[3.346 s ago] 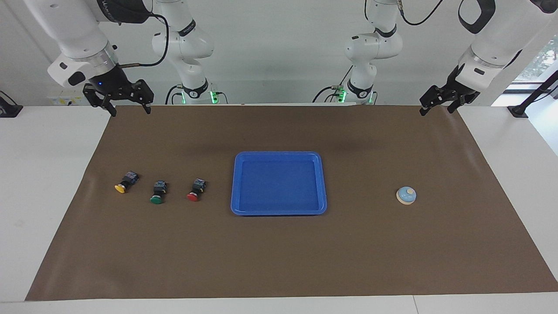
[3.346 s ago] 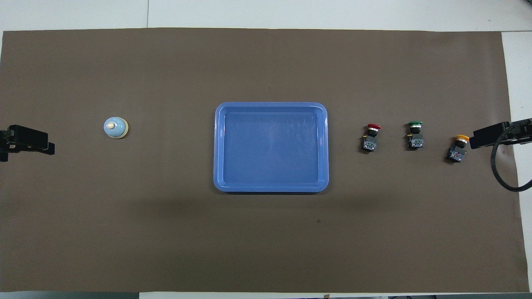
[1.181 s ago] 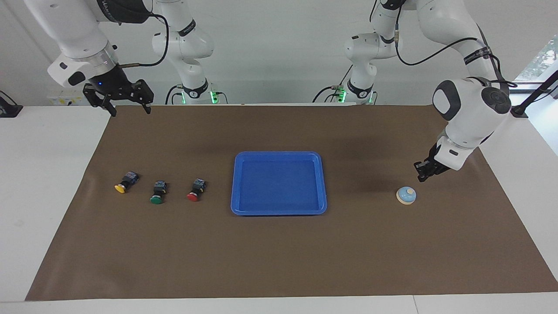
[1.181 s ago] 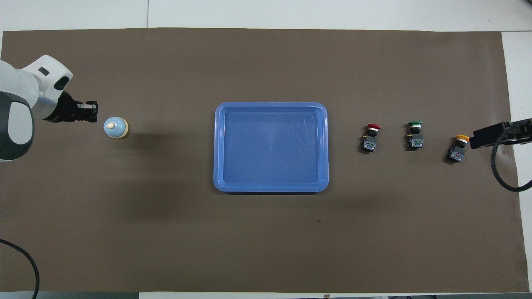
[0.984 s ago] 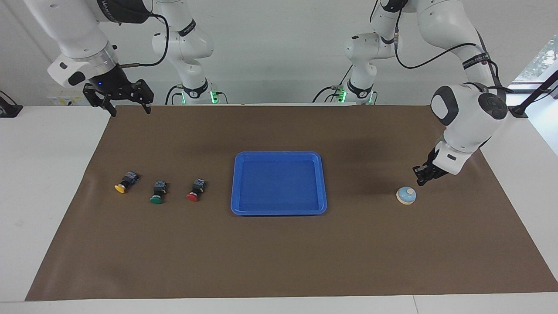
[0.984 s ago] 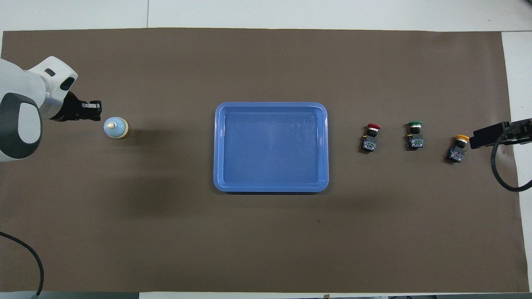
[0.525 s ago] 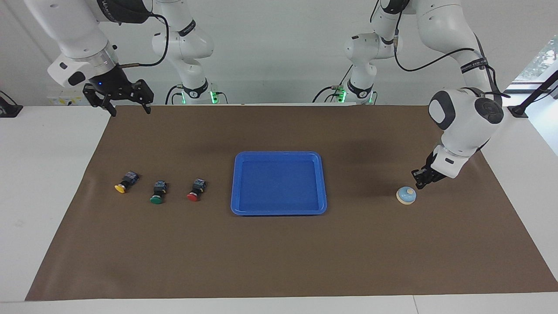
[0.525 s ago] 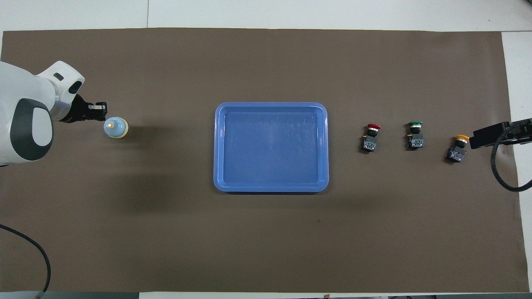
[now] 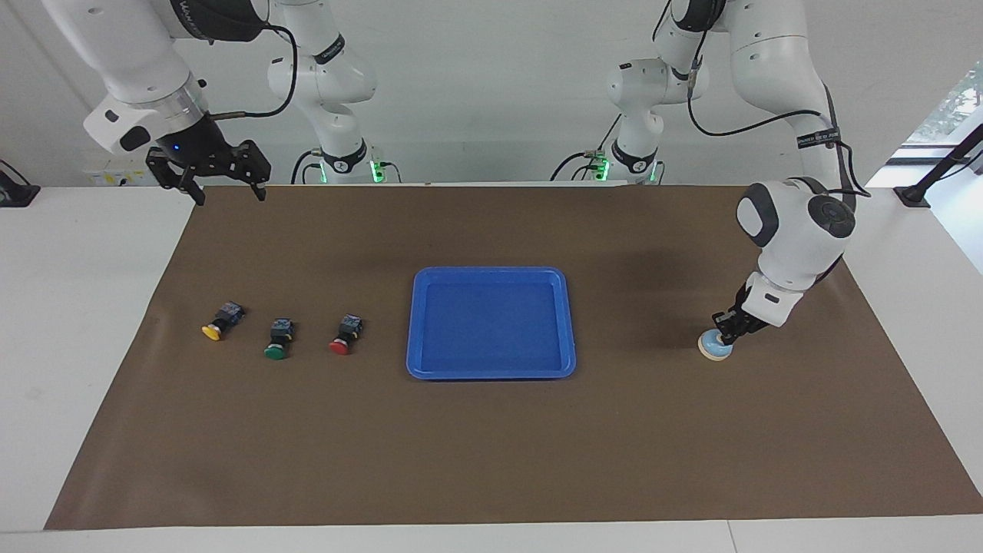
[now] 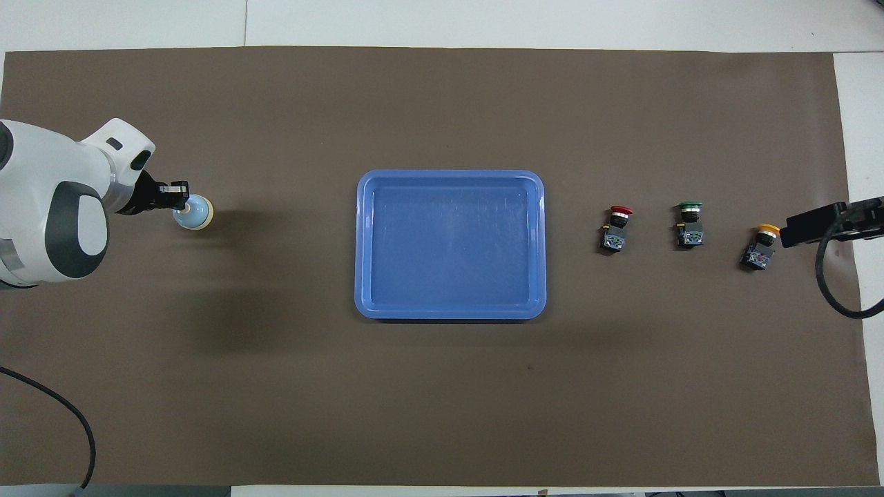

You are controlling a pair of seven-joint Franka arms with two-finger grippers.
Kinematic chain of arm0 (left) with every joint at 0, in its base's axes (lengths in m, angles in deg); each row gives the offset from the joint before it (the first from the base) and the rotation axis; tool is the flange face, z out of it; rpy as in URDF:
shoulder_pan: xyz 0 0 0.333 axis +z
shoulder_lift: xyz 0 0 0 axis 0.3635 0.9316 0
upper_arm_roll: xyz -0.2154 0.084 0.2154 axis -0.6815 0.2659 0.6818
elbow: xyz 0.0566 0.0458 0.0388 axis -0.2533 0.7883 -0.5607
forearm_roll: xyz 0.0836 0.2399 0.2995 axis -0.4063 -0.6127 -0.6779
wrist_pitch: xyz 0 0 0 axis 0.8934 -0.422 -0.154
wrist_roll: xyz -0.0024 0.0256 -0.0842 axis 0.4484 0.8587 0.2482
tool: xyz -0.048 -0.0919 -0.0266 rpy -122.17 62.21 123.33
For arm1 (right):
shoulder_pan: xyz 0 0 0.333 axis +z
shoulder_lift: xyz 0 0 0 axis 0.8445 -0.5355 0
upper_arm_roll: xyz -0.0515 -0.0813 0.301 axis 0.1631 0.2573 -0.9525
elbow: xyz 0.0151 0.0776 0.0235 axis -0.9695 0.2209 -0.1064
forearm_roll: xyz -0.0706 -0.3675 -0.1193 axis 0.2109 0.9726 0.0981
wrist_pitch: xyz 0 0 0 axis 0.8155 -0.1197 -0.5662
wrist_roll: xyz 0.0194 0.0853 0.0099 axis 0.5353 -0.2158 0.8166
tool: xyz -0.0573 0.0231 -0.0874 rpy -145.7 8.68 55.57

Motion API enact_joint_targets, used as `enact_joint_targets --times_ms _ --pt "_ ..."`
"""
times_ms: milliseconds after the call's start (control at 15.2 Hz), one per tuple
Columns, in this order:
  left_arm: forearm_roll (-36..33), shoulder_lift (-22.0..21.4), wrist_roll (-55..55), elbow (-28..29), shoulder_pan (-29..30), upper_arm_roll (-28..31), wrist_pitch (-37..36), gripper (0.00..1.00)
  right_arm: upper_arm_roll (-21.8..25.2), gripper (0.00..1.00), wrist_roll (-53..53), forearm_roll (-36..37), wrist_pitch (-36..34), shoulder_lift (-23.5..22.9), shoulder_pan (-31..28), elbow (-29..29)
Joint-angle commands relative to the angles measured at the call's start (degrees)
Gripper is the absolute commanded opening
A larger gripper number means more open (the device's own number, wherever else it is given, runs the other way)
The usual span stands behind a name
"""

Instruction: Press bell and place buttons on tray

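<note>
The light blue bell (image 9: 713, 349) stands on the brown mat toward the left arm's end of the table. My left gripper (image 9: 724, 335) is shut, and its tips rest on the bell's top, covering the knob. From above the left gripper (image 10: 181, 196) overlaps the bell (image 10: 198, 214). The empty blue tray (image 9: 491, 373) lies mid-table. The yellow button (image 9: 216, 326), green button (image 9: 278, 343) and red button (image 9: 344, 339) lie in a row toward the right arm's end. My right gripper (image 9: 224, 189) is open and waits, raised over the mat's edge.
A brown mat (image 9: 491, 453) covers most of the white table. In the overhead view the tray (image 10: 449, 315) lies between the bell and the red button (image 10: 617, 228), green button (image 10: 690, 223) and yellow button (image 10: 759, 248). The right gripper (image 10: 794, 232) appears there just beside the yellow button's cap.
My left arm swung from its raised rest pose over the mat's edge down to the bell, and its shut tips now touch the bell's top. The right arm has not moved.
</note>
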Motion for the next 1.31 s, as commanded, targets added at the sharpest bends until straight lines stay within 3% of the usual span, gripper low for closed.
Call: enact_joint_targets --times_ms 0,131,394,459,590,656,853,1050,1247 --pt "-0.7 1.4 -0.4 -1.3 -0.1 0.4 0.5 0.00 0.2 1.00 0.7 0.6 -0.5 0.7 0.2 0.6" --pt "-0.7 -0.2 -0.5 -4.4 0.5 0.4 -5.7 0.00 0.2 1.00 0.7 0.6 -0.5 0.7 0.2 0.6" --pt "-0.7 -8.7 -0.4 -9.0 1.5 0.5 -21.5 0.00 0.2 1.00 0.7 0.6 -0.5 0.7 0.3 0.6" --pt "-0.7 -11.6 -0.6 -9.2 1.8 0.5 -24.2 0.25 0.2 1.00 0.7 0.6 -0.5 0.8 0.1 0.6" --pt "-0.7 -16.7 -0.6 -9.1 1.9 0.5 -29.1 0.85 0.2 1.00 0.7 0.6 -0.5 0.7 -0.1 0.6" --pt "-0.7 -18.7 -0.7 -9.3 2.1 0.5 -31.1 0.93 0.2 1.00 0.7 0.6 -0.5 0.8 -0.1 0.6" --pt "-0.6 -21.9 -0.4 -9.7 2.1 0.5 -34.7 1.00 0.5 1.00 0.7 0.6 -0.5 0.9 -0.6 0.3" --pt "-0.6 -20.1 -0.5 -16.2 2.1 0.5 -41.7 1.00 0.5 1.00 0.7 0.6 -0.3 1.3 -0.7 0.4" --pt "-0.5 -19.1 -0.5 -17.8 2.1 0.5 -42.2 1.00 0.5 1.00 0.9 0.5 -0.6 1.5 -0.8 0.8"
